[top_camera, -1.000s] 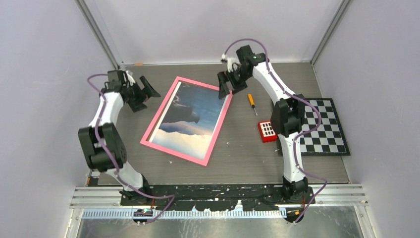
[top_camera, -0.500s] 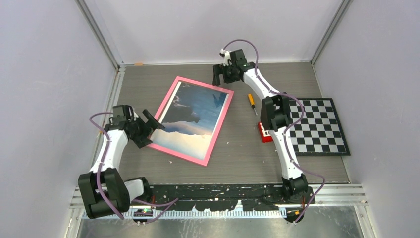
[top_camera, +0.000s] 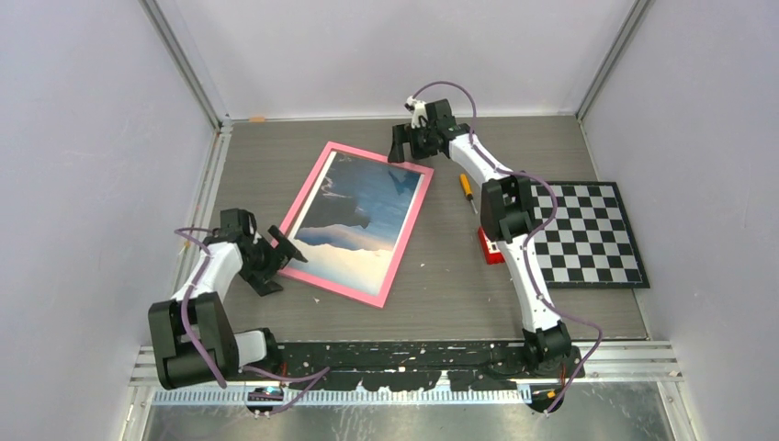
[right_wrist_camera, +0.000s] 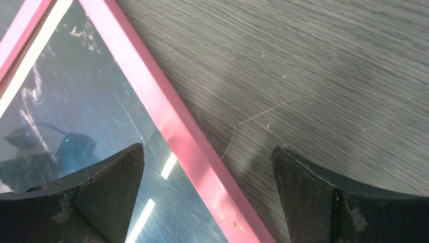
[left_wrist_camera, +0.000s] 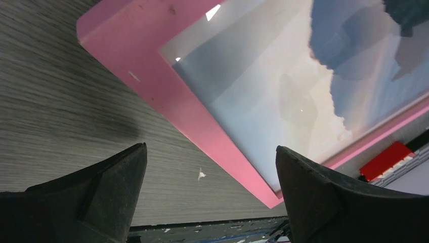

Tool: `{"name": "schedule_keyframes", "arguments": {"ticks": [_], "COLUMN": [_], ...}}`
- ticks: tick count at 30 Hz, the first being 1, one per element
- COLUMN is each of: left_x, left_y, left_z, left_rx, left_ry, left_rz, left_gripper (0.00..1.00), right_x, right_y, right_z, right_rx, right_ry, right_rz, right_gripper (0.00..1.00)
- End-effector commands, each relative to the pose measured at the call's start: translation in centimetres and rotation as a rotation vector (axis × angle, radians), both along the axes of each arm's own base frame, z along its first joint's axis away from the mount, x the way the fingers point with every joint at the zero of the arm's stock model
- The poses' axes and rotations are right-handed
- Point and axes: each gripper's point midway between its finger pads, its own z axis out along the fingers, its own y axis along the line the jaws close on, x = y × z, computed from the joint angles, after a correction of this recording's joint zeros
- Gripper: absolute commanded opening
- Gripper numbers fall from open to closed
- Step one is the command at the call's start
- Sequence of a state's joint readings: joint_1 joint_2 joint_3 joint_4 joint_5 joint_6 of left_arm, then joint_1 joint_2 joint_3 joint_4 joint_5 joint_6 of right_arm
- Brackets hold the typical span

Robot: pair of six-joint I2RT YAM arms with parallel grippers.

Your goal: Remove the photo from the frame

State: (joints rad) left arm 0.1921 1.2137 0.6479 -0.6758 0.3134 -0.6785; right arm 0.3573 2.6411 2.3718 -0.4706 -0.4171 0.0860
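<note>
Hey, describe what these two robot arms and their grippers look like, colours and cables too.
The left arm and right arm have white curved links between chunky black joint housings, with a purple cable looping along each. The left gripper and right gripper each carry two broad matte-black fingers tapering to wedges.

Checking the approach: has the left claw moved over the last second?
Yes. The left claw moved down the view, from beside the frame's far-left corner to its near-left corner.

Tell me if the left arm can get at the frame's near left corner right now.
Probably yes: the left gripper stands open right beside that corner of the frame, with nothing between them.
</note>
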Motion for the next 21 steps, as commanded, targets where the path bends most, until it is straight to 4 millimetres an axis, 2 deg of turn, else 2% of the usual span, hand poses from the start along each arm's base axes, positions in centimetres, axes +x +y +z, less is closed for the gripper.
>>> {"name": "schedule_keyframes", "arguments": {"ticks": [1, 7, 13, 21], "left_x": [1.2, 3.3, 5.2, 9.6], "left_y": [0.9, 1.4, 2.0, 2.9], "left_z": [-1.6, -1.9, -2.3, -2.7], "left_rx": [0.027, 0.04, 0.062, 0.076], "left_ry": [-0.001, -0.048, -0.071, -0.092], "left_rz": [0.047, 0.034, 0.004, -0.054], "left_gripper": [1.0, 1.0, 1.0, 1.0], "right_x": [-3.6, -7.9, -13.1, -20.2], "right_y": [0.6, -0.3, -2.0, -4.6], "right_z": [-1.0, -2.3, -2.4, -2.6], "right_rx": [0.031, -0.007, -0.047, -0.099], "right_ry": [0.134, 0.274, 0.364, 0.536], "right_rz": [0.067, 0.142, 0.244, 0.352], "right_gripper": [1.0, 0.98, 0.98, 0.96]}}
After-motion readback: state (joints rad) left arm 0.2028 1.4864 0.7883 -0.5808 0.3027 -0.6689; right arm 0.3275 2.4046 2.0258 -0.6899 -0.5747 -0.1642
